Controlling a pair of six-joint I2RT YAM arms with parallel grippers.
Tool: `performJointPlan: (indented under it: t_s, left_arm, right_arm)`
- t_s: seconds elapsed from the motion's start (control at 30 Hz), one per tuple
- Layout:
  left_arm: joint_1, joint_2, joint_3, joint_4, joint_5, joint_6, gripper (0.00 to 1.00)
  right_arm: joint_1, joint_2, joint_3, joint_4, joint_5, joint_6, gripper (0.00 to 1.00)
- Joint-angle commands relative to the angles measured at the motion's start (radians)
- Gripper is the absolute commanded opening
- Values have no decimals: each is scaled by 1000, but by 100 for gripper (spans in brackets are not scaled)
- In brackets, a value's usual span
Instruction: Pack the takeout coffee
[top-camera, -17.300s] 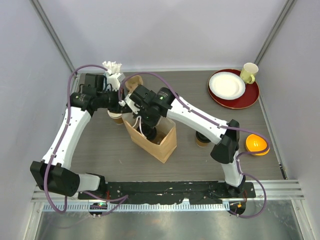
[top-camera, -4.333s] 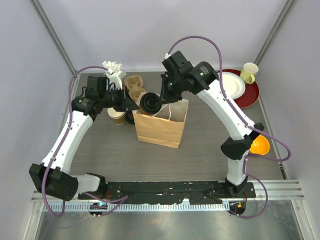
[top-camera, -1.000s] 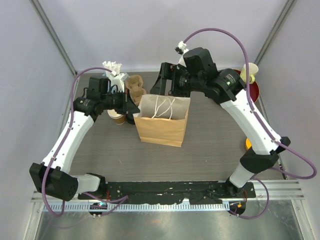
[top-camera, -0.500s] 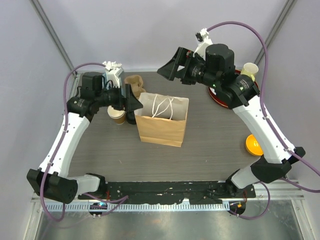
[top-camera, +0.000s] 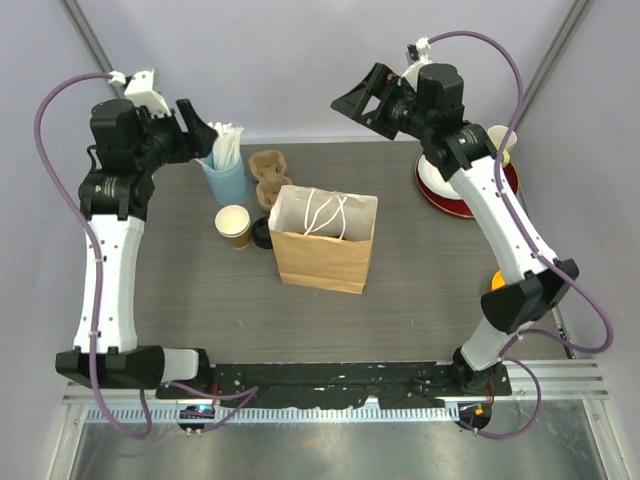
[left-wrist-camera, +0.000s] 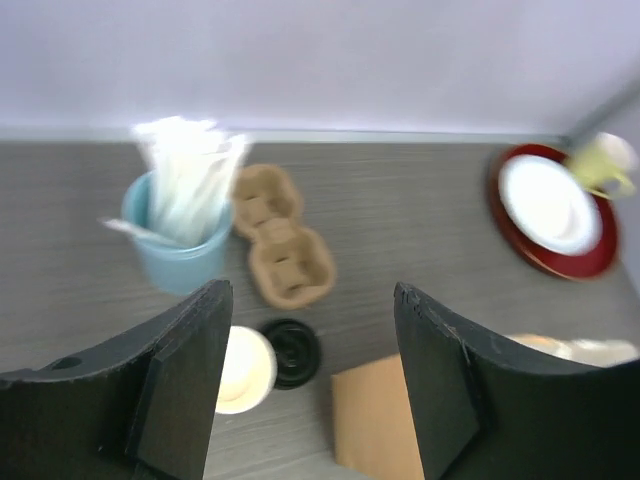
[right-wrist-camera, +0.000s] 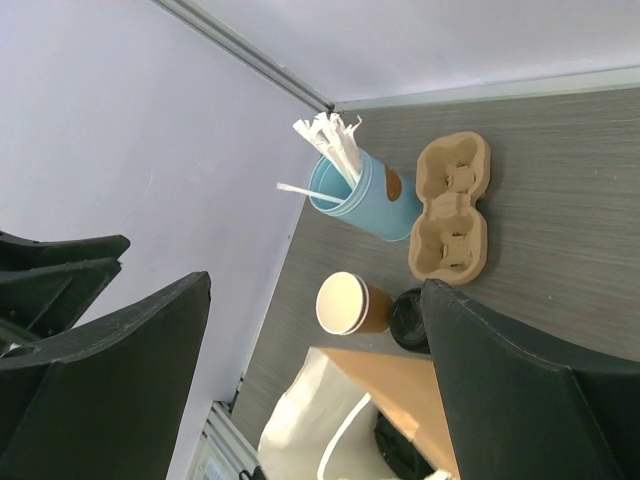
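**Clerk:** Far left, first entry?
**Arm:** My left gripper (left-wrist-camera: 311, 287), raised over the back-left corner of the table (top-camera: 420, 270). Jaws apart, nothing between them.

**Clerk:** Under it?
**Arm:** Straw cup (top-camera: 228, 180): light blue, upright, holding white straws. In front of it is the cup (top-camera: 234, 224): brown paper, upright, uncovered, standing on the table outside the bag. Lid (top-camera: 264, 234): black, flat on the table, just right of the cup.

**Clerk:** Next?
**Arm:** Carrier (top-camera: 270, 177): brown pulp, its wells unfilled, just right of the straw cup. Bag (top-camera: 325, 255): brown paper, upright mid-table, mouth open, white handles folded inside. A dark shape (right-wrist-camera: 398, 447) shows in the mouth; I cannot tell what it is.

**Clerk:** A second cup?
**Arm:** I cannot make one out in any view.

**Clerk:** Right side?
**Arm:** My right gripper (right-wrist-camera: 318, 282), held high behind the bag. Jaws spread wide, holding nothing. Red plate (top-camera: 488, 202): back right, a white plate (top-camera: 452, 170) on it, and a mug (top-camera: 499, 146), pale yellow, at its far edge.
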Motion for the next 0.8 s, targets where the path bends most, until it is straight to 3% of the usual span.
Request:
performJointPlan:
  t_s: [0.0,0.17,0.37,0.6,0.77]
  left_arm:
    - [143,84,-12,-6,-102,21,69]
    - [328,236,6,17,53,-30,77]
    - [329,492,198,-6,189,4,84]
    - [280,571,175,-13,144,21,74]
    - [243,644,270,-52,65,3,62]
  right_arm:
    - [-46,99,89,85,-131,10,92]
    - [-99,192,152,87,-208,25,92]
    - [-152,265,184,53,-277,47,92]
    - [-168,315,207,-20,-285,32,92]
    - [-166,295,172,-63,-249,22,92]
